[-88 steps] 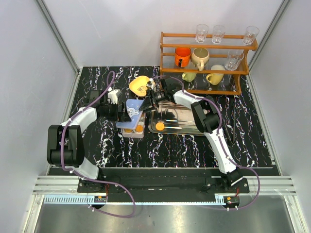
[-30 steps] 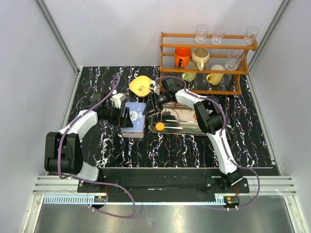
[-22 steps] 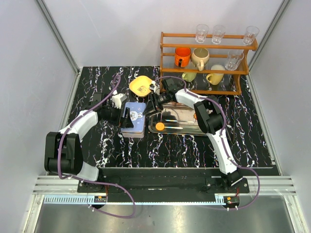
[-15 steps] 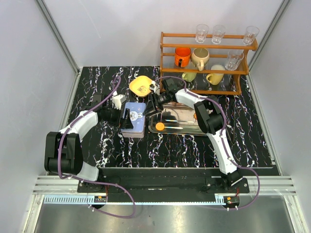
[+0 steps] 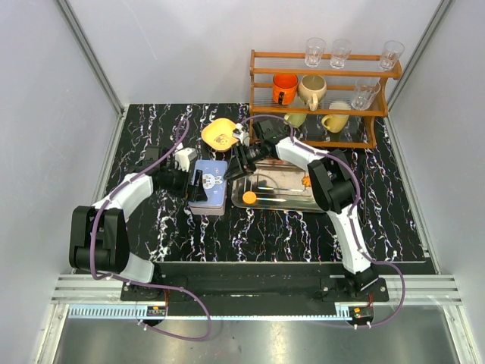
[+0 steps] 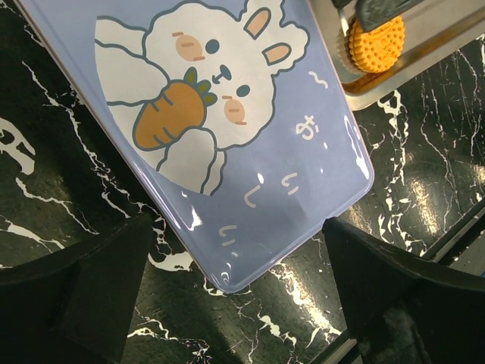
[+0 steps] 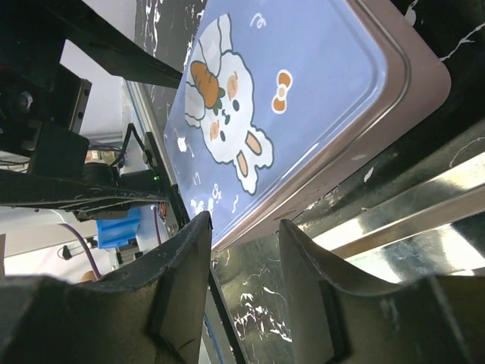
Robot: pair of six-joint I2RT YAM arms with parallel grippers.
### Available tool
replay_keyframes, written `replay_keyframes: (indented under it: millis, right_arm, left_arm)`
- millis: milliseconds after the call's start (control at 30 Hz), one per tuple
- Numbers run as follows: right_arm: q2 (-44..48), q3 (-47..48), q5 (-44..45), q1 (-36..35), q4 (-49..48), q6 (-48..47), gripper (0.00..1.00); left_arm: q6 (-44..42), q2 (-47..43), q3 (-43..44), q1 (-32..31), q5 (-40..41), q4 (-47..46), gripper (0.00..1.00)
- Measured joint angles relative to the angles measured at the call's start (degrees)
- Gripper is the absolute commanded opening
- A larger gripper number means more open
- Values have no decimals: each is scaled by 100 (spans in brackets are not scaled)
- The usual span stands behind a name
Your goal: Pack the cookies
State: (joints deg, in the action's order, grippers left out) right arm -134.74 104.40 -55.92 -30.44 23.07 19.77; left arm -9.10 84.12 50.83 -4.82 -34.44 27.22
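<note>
Your left gripper [image 6: 239, 303] hangs wide open and empty over the blue bunny-lid box [image 5: 210, 180], whose lid is on. Your right gripper [image 7: 242, 262] is at the box's far edge by the metal tray [image 5: 292, 200], fingers parted, holding nothing. One orange cookie [image 5: 249, 196] lies on the tray, just beside the box.

Vis.: 2 cookies [image 5: 249, 196], 4 glasses [image 5: 315, 51], 4 mugs [image 5: 285, 87], 1 tin [image 5: 209, 183], 1 tray [image 5: 282, 202], 1 dish [image 5: 219, 133].

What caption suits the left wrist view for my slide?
Open left gripper over a corner of the blue rabbit-print lid, one orange cookie in the steel tray beyond.
</note>
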Motion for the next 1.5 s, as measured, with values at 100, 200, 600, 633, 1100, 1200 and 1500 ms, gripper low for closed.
replay_keyframes:
  millis: [100,200,600,633,1100,1200,1500]
  right_arm:
    - [164,-83,70,-15,15,-101,51]
    - [348,-155,151,-20,85,-236,53]
    - [1582,-807,1005,-212,400,-1515,68]
    - [1687,-872,1099,-251,407,-1620,70]
    - [2647,-1486,2916,-1471,422,-3178,79]
    - [2653,-1606,3462,-1856,420,-3501,80]
    - [2601,-1617,4588,-2450,420,-4129,85]
  left_arm:
    - [-2,-7,-55,0,63,-39,99]
    - [-2,-9,-63,0,83,-44,99]
    - [-11,-356,-11,79,122,-15,99]
    - [-13,-352,46,125,125,4,99]
    - [-120,1029,2221,367,444,170,99]
    - [-114,1427,2640,369,511,195,99]
    - [-4,2310,3477,369,605,262,99]
